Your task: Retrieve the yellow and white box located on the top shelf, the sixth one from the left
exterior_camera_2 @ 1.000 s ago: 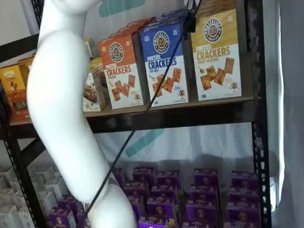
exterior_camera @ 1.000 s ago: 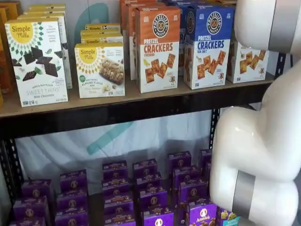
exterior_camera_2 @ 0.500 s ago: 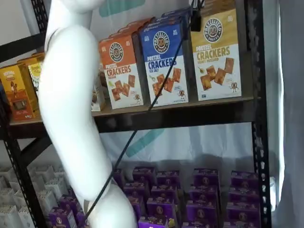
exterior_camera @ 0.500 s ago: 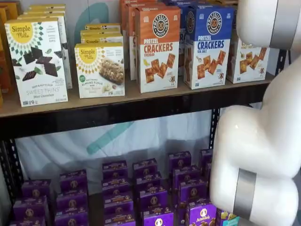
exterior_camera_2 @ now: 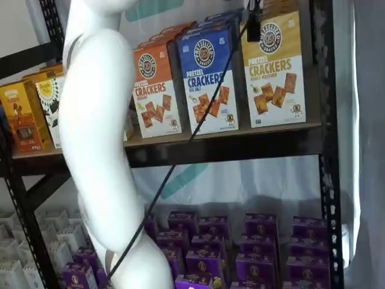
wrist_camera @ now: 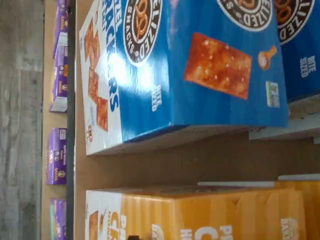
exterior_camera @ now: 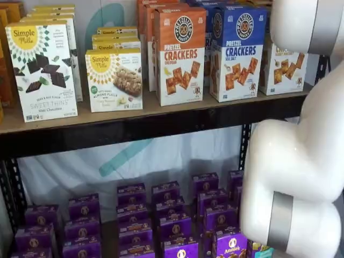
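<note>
The yellow and white box (exterior_camera_2: 274,69) stands at the right end of the top shelf (exterior_camera_2: 228,147), next to a blue Pretzel Crackers box (exterior_camera_2: 207,78). In a shelf view (exterior_camera: 283,67) only its white lower part shows behind my white arm (exterior_camera: 301,156). The wrist view shows its yellow side (wrist_camera: 210,212) and the blue box (wrist_camera: 200,65) on the tan board. My gripper (exterior_camera_2: 253,27) shows only as black fingers with a cable, hanging at the yellow box's upper left edge. No gap or grip can be made out.
An orange Pretzel Crackers box (exterior_camera: 180,54) and white Simple Mills boxes (exterior_camera: 42,70) fill the top shelf to the left. Purple boxes (exterior_camera: 172,220) stand on the lower shelf. A black perforated upright (exterior_camera_2: 328,150) borders the yellow box on the right.
My arm has swung to the right. The black fingers and cable have shifted right, from in front of the blue box to the yellow box's left edge. The boxes have not moved.
</note>
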`<state>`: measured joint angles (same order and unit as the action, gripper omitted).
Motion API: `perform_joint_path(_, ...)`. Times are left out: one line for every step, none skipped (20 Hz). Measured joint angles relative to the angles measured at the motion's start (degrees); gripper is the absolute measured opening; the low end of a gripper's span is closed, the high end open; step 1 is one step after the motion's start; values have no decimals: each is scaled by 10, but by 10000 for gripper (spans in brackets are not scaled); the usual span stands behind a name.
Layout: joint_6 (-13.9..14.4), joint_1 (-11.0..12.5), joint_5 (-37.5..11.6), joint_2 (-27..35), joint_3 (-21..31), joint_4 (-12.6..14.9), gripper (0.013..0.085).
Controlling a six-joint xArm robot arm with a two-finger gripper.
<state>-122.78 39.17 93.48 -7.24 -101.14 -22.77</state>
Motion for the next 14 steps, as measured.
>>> perform_joint_path(0,-1,5,5,-7,5,850)
perform_joint_path(1,-2,9,8,-12,10,850)
perform_joint_path(1,-3,13,12,-17,15,850)
perform_joint_path(1,-5,17,15,-21,21,850)
perform_joint_path(1,-6,20,17,-25,27,850)
perform_joint_path(1,-8,23,19,-28,33,850)
perform_joint_path(1,-9,27,22,-32,38,850)
perform_joint_path(1,-12,32,25,-37,47,850)
perform_joint_path(2,-13,35,27,-40,51,850)
perform_joint_path(2,-15,37,28,-42,56,850)
perform_joint_path(2,-18,37,29,-43,64,850)
perform_joint_path(2,-21,37,30,-45,71,850)
perform_joint_path(2,-24,38,31,-48,81,850)
perform_joint_path(2,-28,39,33,-51,91,850)
